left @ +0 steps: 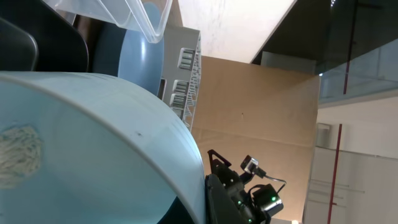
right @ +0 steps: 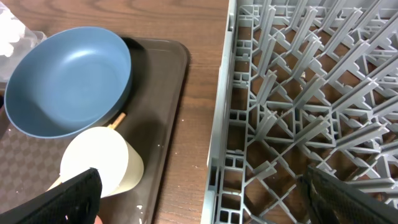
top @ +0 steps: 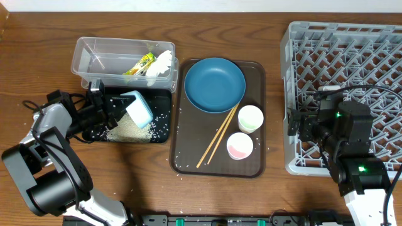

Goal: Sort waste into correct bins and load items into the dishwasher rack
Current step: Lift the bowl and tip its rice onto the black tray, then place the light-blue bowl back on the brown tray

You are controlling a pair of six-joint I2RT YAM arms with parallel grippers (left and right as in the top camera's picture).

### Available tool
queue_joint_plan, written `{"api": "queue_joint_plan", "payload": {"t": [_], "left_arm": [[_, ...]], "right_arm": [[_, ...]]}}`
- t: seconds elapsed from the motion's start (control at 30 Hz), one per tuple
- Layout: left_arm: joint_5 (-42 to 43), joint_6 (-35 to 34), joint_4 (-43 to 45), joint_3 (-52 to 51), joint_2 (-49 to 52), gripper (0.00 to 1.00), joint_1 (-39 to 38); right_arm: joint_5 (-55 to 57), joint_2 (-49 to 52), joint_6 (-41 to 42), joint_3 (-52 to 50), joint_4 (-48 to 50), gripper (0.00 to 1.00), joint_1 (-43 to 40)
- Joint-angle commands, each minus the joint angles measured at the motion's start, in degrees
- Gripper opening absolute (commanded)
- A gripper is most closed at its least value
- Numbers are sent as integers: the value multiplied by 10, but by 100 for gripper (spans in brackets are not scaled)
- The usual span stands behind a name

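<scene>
My left gripper (top: 118, 107) is shut on the rim of the light-blue bowl (top: 139, 110) and holds it tipped on its side over the black tray (top: 161, 102). The bowl fills the lower left of the left wrist view (left: 93, 143). A heap of white rice (top: 132, 130) lies in the tray under it. The clear tub (top: 125, 45) holds the green-and-yellow wrapper (top: 139, 64) and the white napkin (top: 162, 64). My right gripper (top: 300, 125) is open and empty over the left edge of the grey dishwasher rack (top: 352, 56), as the right wrist view (right: 211, 199) also shows.
A brown serving tray (top: 254, 78) holds the dark-blue plate (top: 214, 84), the wooden chopsticks (top: 217, 137), a white cup (top: 250, 118) and a pink-inside cup (top: 239, 145). Loose rice grains dot both trays. In the right wrist view the plate (right: 68, 81) and white cup (right: 96, 165) lie left of the rack (right: 298, 93).
</scene>
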Motion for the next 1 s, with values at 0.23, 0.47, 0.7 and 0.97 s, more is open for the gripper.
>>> {"api": "queue_joint_plan", "payload": {"t": [0.23,0.47,0.7,0.97], "left_arm": [[-121,-26,66,-3,1,6,2],[-44,118,39,0,-10,6,-5],[-37,100,31,0,-10,6,-6],[-216,97,7,1,-107,6,-107]], "right_arm": [[-3,0,8,12,-1,99,3],[-2,0,8,12,-4,99,3],[-3,0,8,12,-4,99,3],[-2,0,8,12,-4,99,3]]}}
